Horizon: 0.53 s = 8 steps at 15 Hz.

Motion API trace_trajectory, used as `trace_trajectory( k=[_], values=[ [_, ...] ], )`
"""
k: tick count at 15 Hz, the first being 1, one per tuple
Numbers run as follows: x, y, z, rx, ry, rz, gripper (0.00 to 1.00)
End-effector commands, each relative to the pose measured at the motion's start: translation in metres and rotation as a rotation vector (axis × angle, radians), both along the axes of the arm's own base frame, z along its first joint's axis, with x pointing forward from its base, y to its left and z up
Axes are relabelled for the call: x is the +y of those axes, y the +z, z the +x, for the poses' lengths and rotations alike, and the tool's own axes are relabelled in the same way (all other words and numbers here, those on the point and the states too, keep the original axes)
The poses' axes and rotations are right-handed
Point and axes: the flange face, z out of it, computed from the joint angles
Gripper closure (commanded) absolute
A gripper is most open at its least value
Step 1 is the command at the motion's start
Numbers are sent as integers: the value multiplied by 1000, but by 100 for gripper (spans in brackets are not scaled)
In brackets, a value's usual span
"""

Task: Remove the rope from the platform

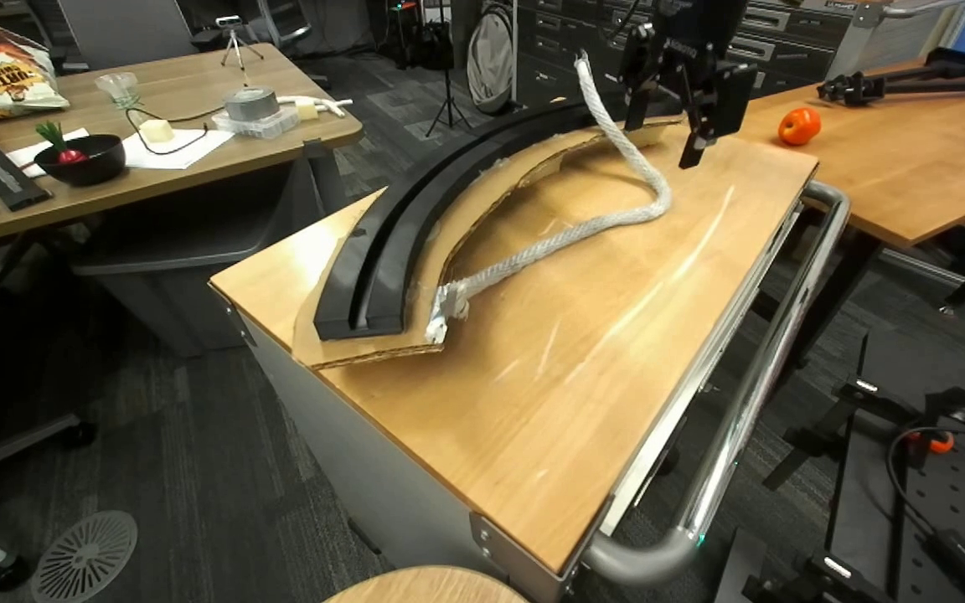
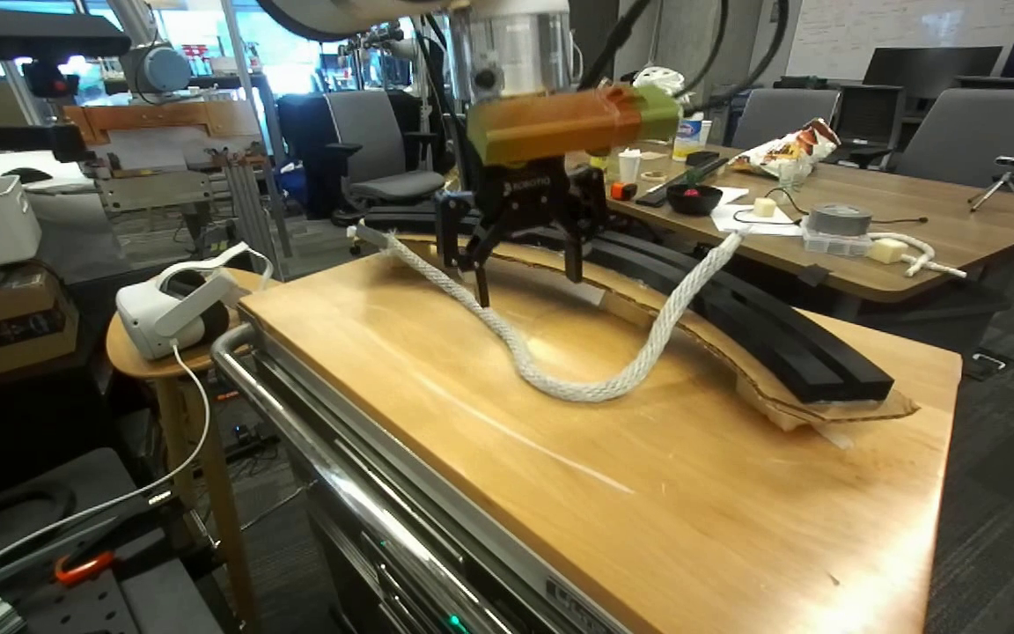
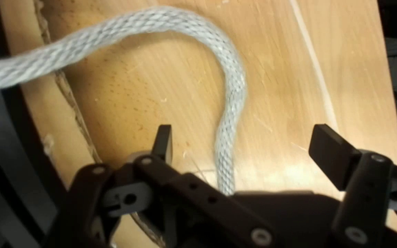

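Rope (image 3: 235, 86) overlaps the platform (image 3: 14, 162) at upper left of the wrist view, contact unclear, then bends to run top-to-bottom near frame centre between the 2 spread, empty jaws of the gripper (image 3: 245, 144), likely suiting a crosswise pinch.

Your Panda wrist (image 2: 516, 53) hangs roughly vertical in an exterior view, the Robotiq tool (image 2: 528, 282) below it pointing down. In the wrist view you have its two black fingers (image 3: 336, 156) spread wide, one left, one right.
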Motion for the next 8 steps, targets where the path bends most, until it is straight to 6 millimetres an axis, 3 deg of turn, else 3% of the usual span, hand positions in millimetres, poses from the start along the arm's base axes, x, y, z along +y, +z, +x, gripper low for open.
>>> trace_trajectory(
  k=[1, 8],
  values=[
    [3, 11, -2, -8, 7, -2, 0],
    [-1, -7, -2, 27, -3, 4, 0]
  ],
)
